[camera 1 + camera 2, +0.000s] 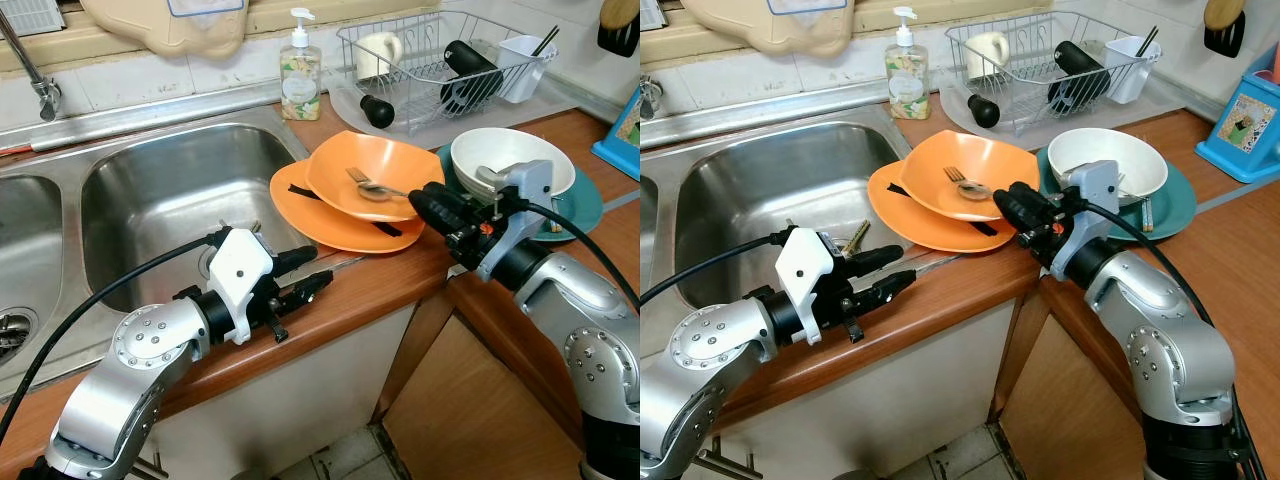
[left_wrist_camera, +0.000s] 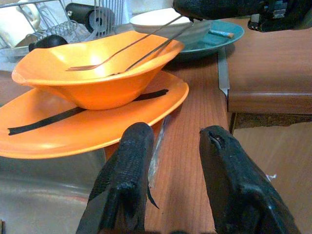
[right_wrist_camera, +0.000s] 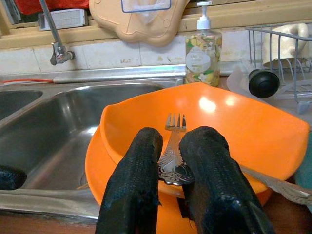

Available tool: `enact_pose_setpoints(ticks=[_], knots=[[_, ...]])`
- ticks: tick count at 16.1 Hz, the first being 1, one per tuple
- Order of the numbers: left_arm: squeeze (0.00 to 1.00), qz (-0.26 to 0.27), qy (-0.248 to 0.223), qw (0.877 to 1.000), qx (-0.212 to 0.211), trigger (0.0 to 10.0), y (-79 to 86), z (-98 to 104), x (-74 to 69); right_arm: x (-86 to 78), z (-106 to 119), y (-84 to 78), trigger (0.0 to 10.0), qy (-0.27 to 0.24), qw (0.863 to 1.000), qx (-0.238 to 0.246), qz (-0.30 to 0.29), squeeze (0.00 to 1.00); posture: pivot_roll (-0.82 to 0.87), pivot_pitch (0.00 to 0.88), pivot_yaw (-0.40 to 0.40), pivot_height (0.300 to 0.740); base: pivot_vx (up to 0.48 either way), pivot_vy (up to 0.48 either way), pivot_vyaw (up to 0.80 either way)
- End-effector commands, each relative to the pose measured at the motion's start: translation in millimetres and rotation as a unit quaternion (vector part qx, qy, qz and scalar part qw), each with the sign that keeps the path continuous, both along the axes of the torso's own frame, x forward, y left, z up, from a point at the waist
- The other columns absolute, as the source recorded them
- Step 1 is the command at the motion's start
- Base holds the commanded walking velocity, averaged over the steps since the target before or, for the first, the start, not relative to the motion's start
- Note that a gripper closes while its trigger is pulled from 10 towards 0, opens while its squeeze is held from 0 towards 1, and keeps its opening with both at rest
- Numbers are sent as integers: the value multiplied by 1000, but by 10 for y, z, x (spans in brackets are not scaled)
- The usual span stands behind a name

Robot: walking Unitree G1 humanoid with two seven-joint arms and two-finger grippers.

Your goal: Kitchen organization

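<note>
The left end effector (image 1: 305,275) reaches forward from a bent silver arm, low over the front edge of the wooden table (image 1: 380,290) just beside the sink (image 1: 170,200), its two black fingers (image 2: 127,170) spread apart and empty. A little farther on, the right arm bends in from the right, its end effector (image 3: 170,168) poised at the near rim of the orange bowl (image 1: 375,175), fingers nearly together on either side of the handle of a fork (image 3: 173,141) — whether they actually pinch it cannot be told. The bowl sits on an orange plate (image 1: 330,220) whose edge overhangs the sink. Just beyond, a white bowl (image 1: 510,160) rests on a teal plate (image 1: 585,205). At the back stand a soap dispenser (image 1: 300,70) and a wire dish rack (image 1: 440,65).
</note>
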State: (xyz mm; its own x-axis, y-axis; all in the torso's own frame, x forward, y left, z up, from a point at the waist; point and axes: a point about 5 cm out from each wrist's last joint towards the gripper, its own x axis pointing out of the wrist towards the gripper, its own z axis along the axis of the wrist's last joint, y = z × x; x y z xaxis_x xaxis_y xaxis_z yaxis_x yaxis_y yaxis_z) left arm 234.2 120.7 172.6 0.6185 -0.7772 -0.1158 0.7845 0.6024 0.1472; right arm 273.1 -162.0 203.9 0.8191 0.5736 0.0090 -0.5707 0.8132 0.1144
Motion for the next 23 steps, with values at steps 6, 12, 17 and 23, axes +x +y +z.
enact_pose_setpoints(ticks=[6,12,17,23], knots=[[0,42,-105,992,49,10000,1,157,220,0,184,42,0,-35,999,-1,33,0,-54,0,36,740,0,0,0],[0,17,-216,969,119,10000,-97,386,447,-54,374,234,784,-72,993,-27,92,0,-54,0,46,740,0,0,0],[0,11,-268,950,161,10000,-159,423,578,-53,357,342,2549,-71,990,-50,110,0,-54,0,53,740,0,0,0],[0,12,-298,937,181,10000,-182,423,670,-75,353,426,4000,-69,987,-62,127,0,-56,0,54,740,0,0,0]])
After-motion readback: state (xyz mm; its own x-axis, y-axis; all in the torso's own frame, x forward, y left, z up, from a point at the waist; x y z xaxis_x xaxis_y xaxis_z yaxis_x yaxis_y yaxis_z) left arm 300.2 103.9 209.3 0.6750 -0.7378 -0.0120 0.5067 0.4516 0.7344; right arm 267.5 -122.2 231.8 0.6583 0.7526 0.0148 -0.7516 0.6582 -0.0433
